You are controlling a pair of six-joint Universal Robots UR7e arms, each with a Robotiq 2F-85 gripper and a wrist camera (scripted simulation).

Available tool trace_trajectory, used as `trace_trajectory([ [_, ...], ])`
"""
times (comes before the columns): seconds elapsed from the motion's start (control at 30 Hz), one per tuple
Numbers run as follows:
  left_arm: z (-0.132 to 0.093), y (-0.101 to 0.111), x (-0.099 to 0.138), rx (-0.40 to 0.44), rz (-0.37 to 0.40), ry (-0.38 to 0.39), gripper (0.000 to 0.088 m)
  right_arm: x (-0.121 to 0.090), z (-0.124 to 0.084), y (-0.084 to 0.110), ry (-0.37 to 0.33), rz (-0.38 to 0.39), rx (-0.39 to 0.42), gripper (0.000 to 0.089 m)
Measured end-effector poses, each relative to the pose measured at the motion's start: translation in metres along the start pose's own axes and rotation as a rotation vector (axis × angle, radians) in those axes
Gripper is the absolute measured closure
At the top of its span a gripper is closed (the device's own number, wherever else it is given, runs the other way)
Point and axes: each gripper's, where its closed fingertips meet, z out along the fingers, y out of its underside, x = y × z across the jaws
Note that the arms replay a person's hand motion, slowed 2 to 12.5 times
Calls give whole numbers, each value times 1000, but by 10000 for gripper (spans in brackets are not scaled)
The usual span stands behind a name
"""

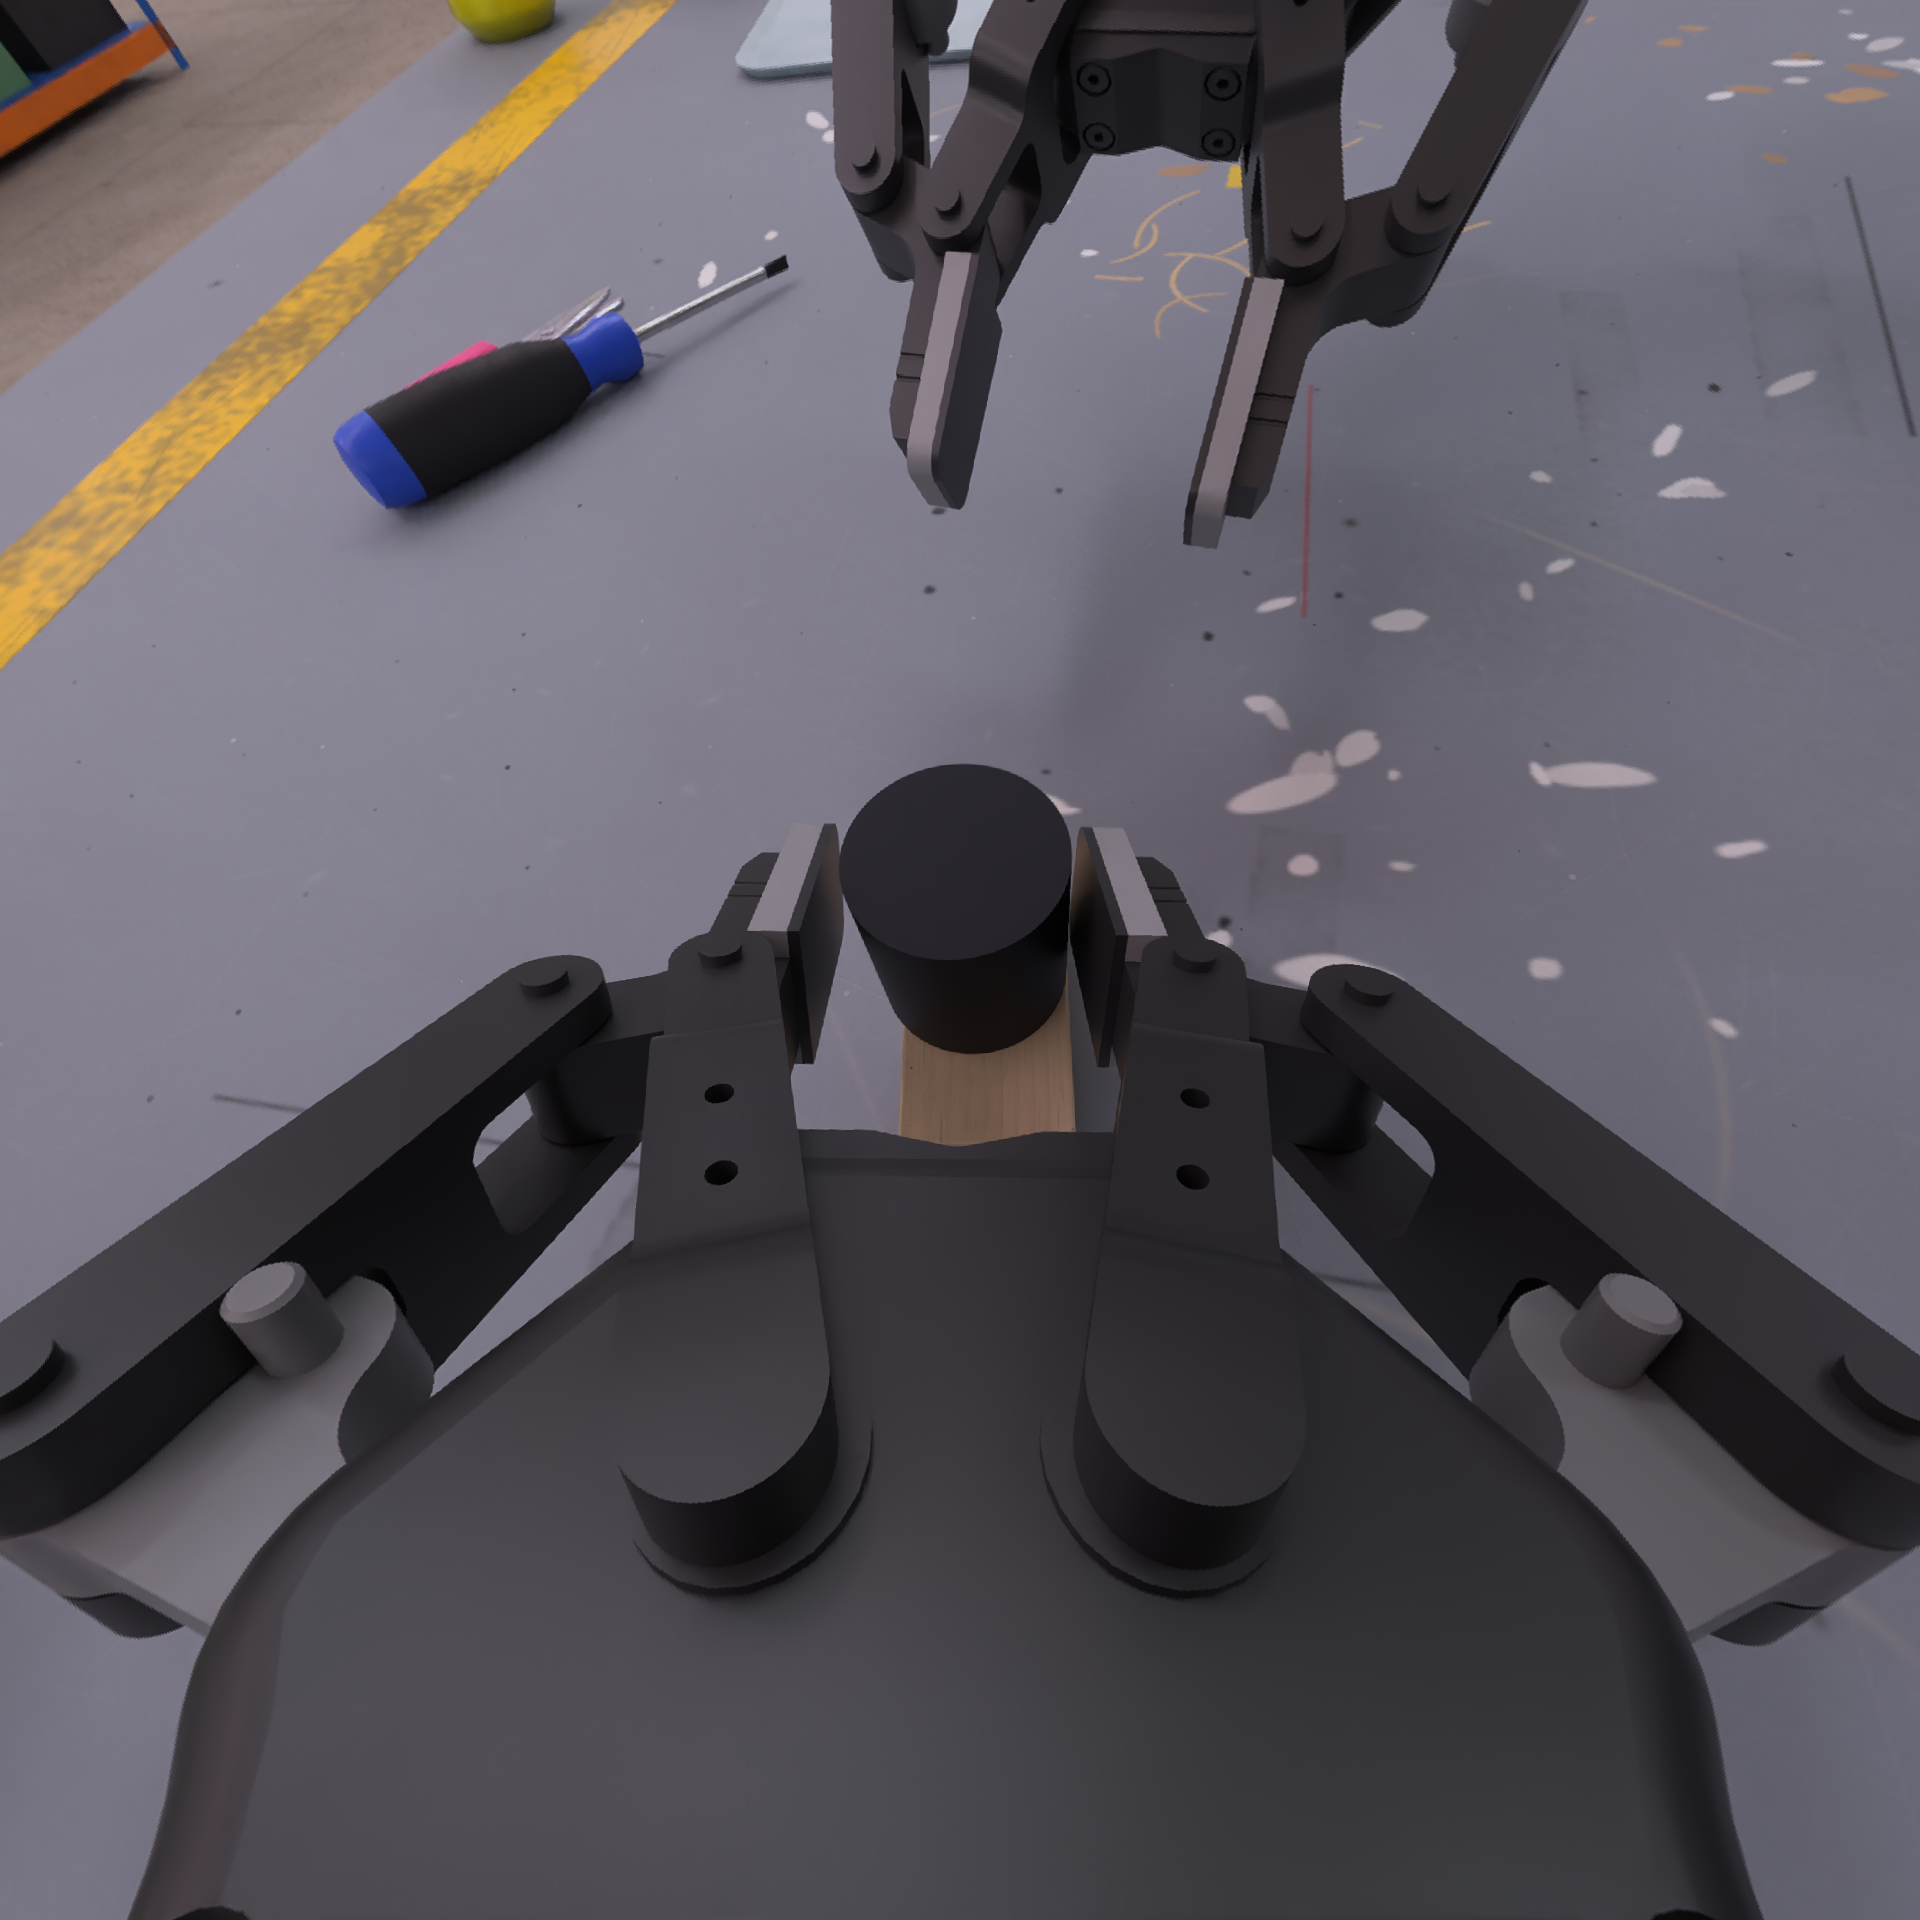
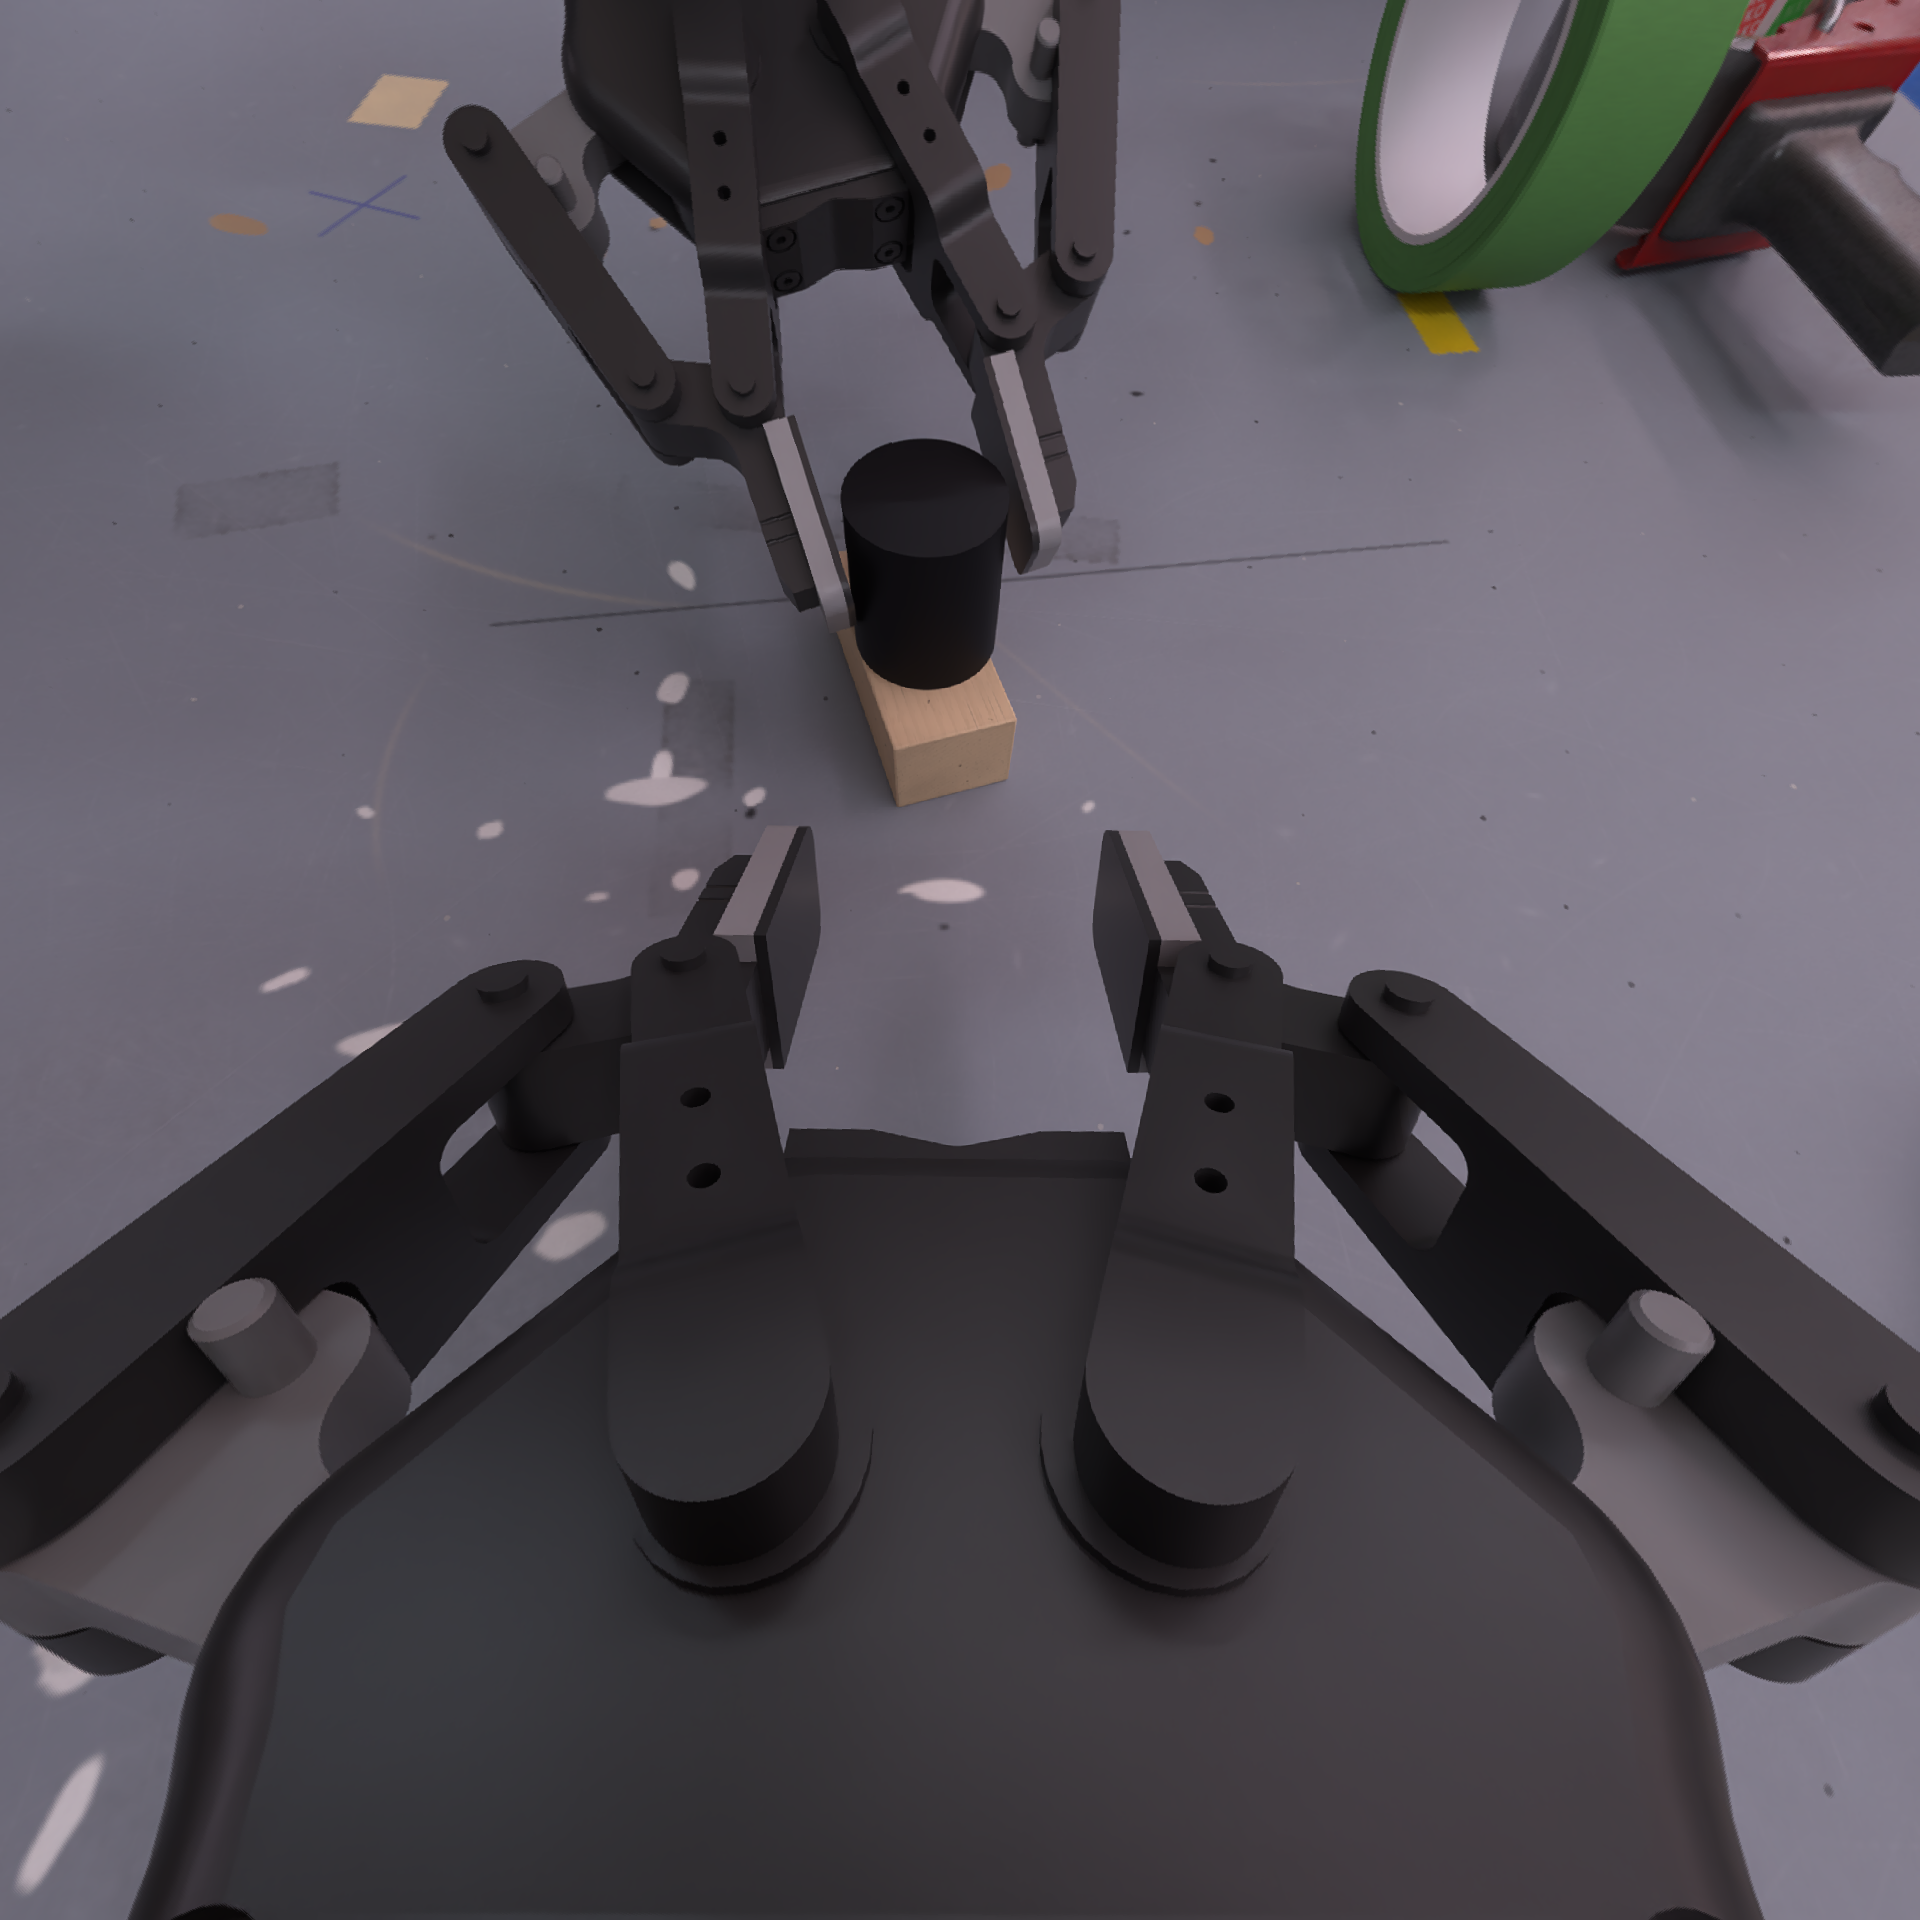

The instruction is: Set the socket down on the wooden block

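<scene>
Socket [image 2: 923, 566]: upright on wooden block [image 2: 951, 743], between left end effector [image 2: 928, 566] fingers (contact unclear).
Right end effector [image 2: 956, 940]: open, empty.

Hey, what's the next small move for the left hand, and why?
Probably open the left hand a little wider, then lift straight up. The black socket already stands upright on the wooden block, and the fingers flank it closely, so it looks placed.

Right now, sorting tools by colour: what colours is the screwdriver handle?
Black with blue ends, screwdriver; left wrist view.
</scene>
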Motion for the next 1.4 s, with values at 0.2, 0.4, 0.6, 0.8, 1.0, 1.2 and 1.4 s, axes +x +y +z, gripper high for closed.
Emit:
trace_trajectory([
  [0.2,1,5,-1,-31,-20,-6,463,1,8,-1,-17,-11,-8,454],
  [0.4,0,5,-2,-36,-30,-17,460,0,11,-2,-33,-31,-4,590],
  [0.6,-1,5,-2,-29,-46,-23,447,1,12,-3,-41,-41,14,602],
  [0.8,-4,3,-3,-14,-70,-26,431,1,12,-3,-48,-38,27,602],
  [1.0,-8,3,-4,-4,-80,-28,428,2,12,-4,-39,-46,34,602],
  [1.2,-12,1,0,19,-86,-3,425,2,12,-4,-29,-56,36,601],
  [1.4,-19,-5,4,69,-116,45,418,2,9,-6,-30,-48,45,564],
])
